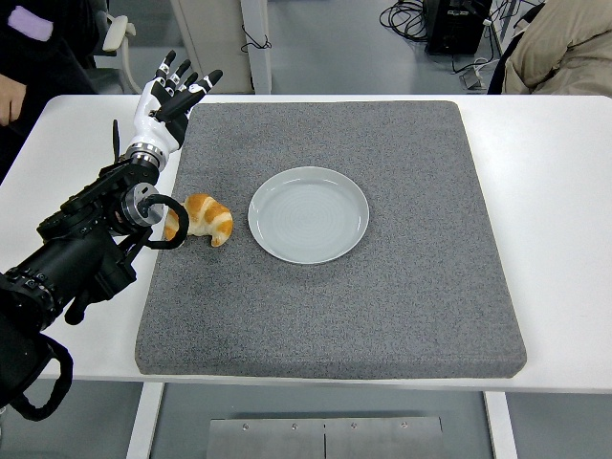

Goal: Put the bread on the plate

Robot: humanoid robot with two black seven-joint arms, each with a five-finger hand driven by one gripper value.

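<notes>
— Where does the bread (204, 219) sit?
— Left of centre, on the grey mat (402, 306); a croissant, just beside the pale plate (309, 214) at centre, not touching it; its left end is hidden behind a black cable loop (164, 222) on the arm.
— And the left hand (170, 96)?
— Upper left of the frame, fingers spread, holding nothing; well above the bread.
— Anything else around?
— The white table (555, 191) under the mat; a person's sleeve (564, 48) at the upper right; cables on the floor at the top.
</notes>
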